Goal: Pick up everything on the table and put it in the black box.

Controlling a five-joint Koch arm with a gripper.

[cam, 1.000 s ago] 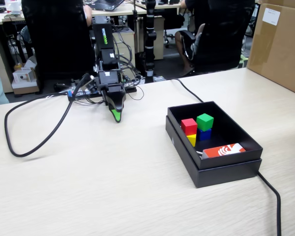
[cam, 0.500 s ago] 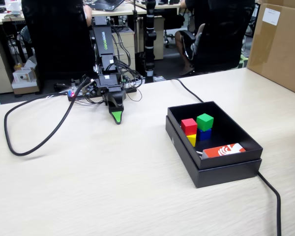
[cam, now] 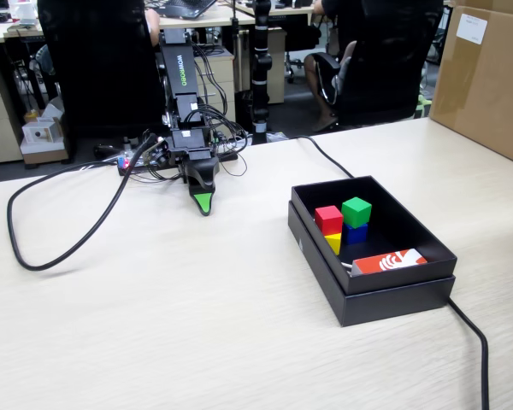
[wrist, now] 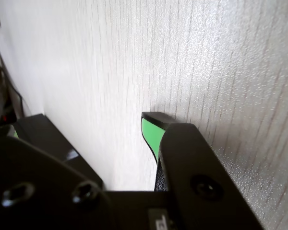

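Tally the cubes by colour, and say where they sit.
Red cube: 1
Green cube: 1
Blue cube: 1
Yellow cube: 1
Total: 4, all inside the black box.

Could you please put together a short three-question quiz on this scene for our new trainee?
1. True or false: the green cube sits on top of the blue cube.
2. Which cube lies under the red cube? A) yellow B) blue C) none
3. Fill in: the orange-and-white card lies inside the ____.

Key: 1 true. 2 A, the yellow cube. 3 black box. The gripper rests low at the table, away from the box.
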